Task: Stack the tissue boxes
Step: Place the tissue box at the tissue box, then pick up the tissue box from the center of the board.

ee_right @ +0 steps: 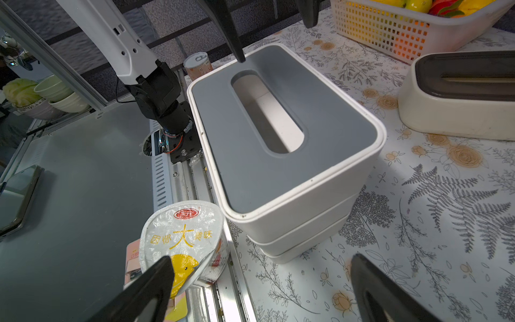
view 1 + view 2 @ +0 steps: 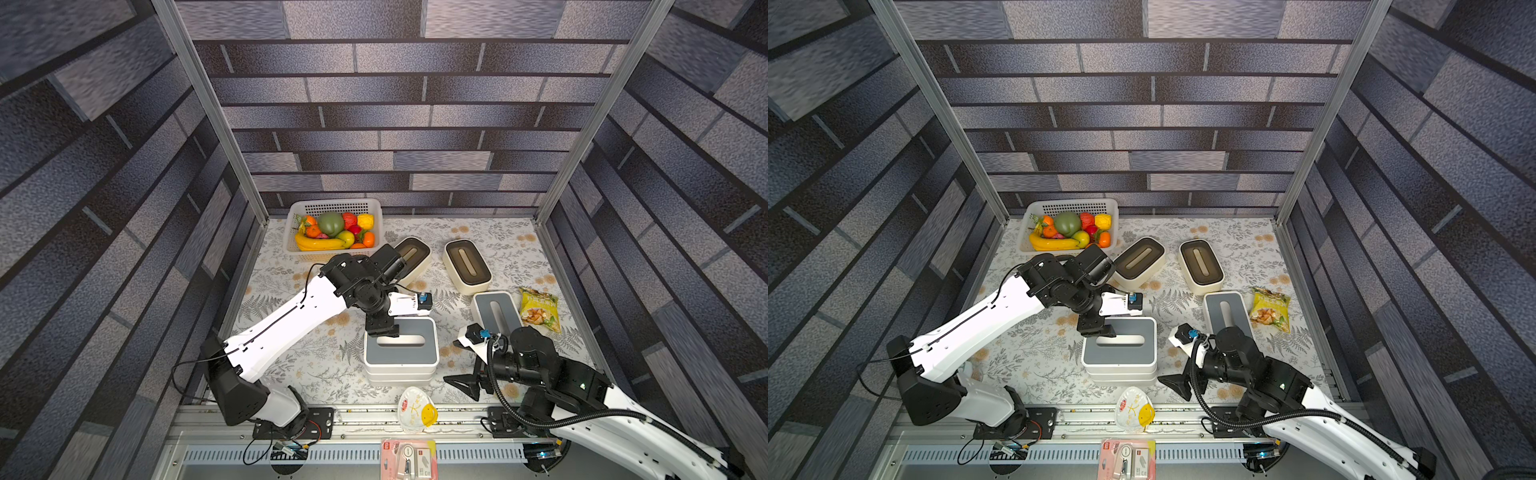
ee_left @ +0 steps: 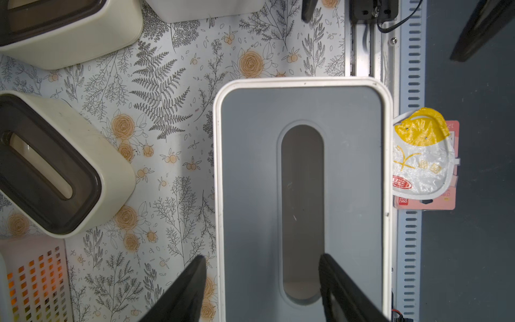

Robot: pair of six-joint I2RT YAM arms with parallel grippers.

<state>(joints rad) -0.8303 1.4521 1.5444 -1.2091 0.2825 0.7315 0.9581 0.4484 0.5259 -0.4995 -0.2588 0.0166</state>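
Observation:
A stack of white tissue boxes (image 2: 401, 353) (image 2: 1119, 353) (image 1: 292, 178) with a grey slotted lid stands at the front centre. My left gripper (image 2: 384, 330) (image 2: 1100, 330) (image 3: 262, 256) hovers open over the stack's far long edge, one finger above the slot and one outside the wall, holding nothing. My right gripper (image 2: 459, 388) (image 2: 1172, 388) (image 1: 262, 259) is wide open and empty, raised beside the stack's right end. Two cream boxes with dark-brown lids (image 2: 467, 266) (image 2: 417, 257) lie behind. A grey-lidded box (image 2: 494, 309) is partly hidden by the right arm.
A white basket of fruit (image 2: 332, 226) sits at the back left. A snack bag (image 2: 538, 309) lies by the right wall. A foil-sealed cup (image 2: 415, 409) rests on the front rail above a pink package (image 2: 409, 459). A can (image 1: 198, 65) stands left of the stack.

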